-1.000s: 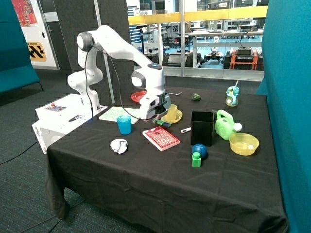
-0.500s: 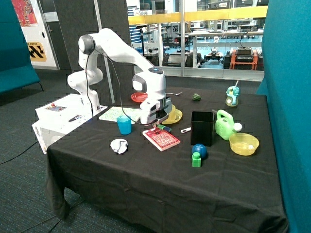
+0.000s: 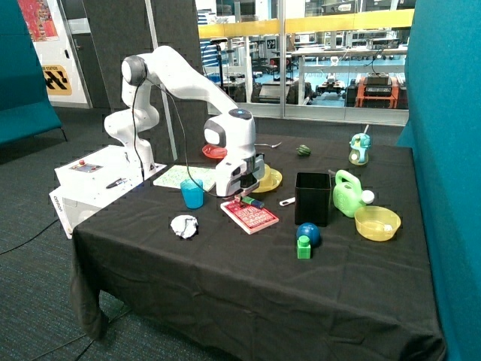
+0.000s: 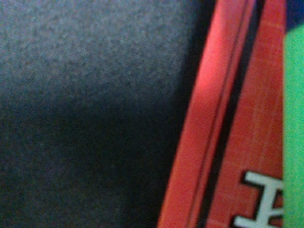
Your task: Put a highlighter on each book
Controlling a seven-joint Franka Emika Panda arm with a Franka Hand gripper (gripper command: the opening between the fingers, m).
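you had the gripper (image 3: 242,197) very low over the far edge of the red book (image 3: 249,215), at the middle of the table (image 3: 225,286). a highlighter (image 3: 251,201) with a green part lay at that far edge of the red book, just under the gripper; i could not tell if the fingers were open or closed on it, because the outside view hid them behind the hand. in the wrist view the camera was almost on the red cover (image 4: 247,137), with the black cloth beside it and a green body (image 4: 294,133) along one side, most likely the highlighter.

the white book with green speckles (image 3: 180,177) lay farther left, behind the blue cup (image 3: 192,193), and nothing lay on the part of it you could see. to the right of the red book stood the black box (image 3: 313,198), and a white marker (image 3: 288,201) lay between them. the yellow plate (image 3: 268,180) was just behind the gripper.
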